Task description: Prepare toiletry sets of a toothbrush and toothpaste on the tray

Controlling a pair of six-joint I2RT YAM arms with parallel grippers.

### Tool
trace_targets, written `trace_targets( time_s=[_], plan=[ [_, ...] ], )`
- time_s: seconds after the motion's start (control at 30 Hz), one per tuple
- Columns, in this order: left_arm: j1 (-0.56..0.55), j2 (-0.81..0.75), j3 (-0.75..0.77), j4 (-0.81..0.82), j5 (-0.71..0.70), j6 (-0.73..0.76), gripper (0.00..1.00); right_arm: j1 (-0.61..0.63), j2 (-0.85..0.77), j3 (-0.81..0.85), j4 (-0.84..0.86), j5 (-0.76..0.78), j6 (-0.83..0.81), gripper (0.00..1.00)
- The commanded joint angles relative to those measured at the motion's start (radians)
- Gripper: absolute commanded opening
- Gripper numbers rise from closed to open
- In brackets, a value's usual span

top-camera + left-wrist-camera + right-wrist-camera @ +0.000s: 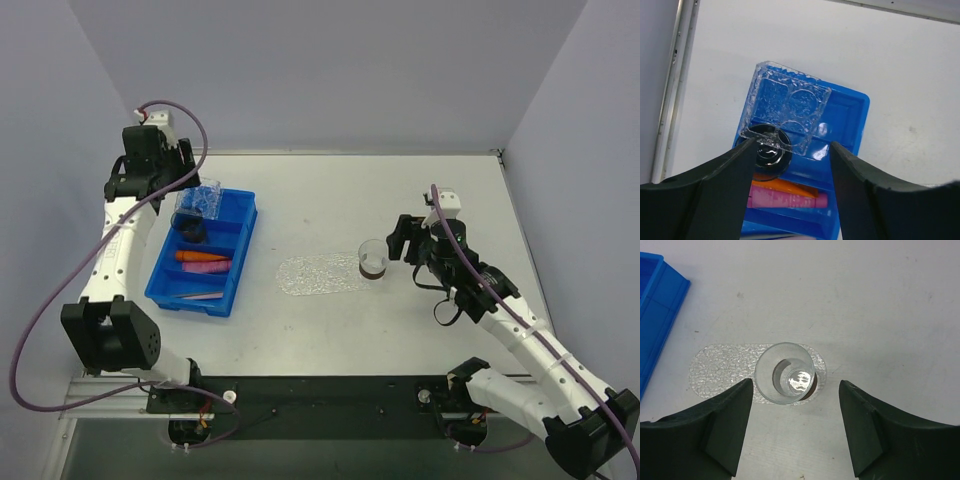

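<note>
Well, my left gripper (792,144) and right gripper (795,383) both gape empty; the toothbrush (201,296), at the blue bin's (232,210) near end, looks light, stiff, slippery, so I'd pinch mid-shaft.

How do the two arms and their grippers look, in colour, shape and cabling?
The left arm and right arm have white links and black joint housings. A purple cable loops along each. The left gripper and right gripper each have two broad, matte black, tapered fingers.
</note>
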Motion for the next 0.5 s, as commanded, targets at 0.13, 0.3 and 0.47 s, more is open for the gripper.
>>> trace_targets(
  time_s=[0.13, 0.3, 0.47],
  plan=[
    [0.044, 0.185, 0.12, -0.053, 0.105, 0.314, 0.64, -0.006, -0.022, 0.065, -0.056, 0.055, 0.005, 0.62],
    [0.042, 0.212, 0.114, -0.052, 0.135, 0.368, 0.57, -0.006, 0.001, 0.077, -0.06, 0.06, 0.01, 0.6],
    [0.041, 0.234, 0.097, -0.038, 0.116, 0.373, 0.55, -0.006, 0.027, 0.09, -0.063, 0.048, 0.01, 0.59]
  ],
)
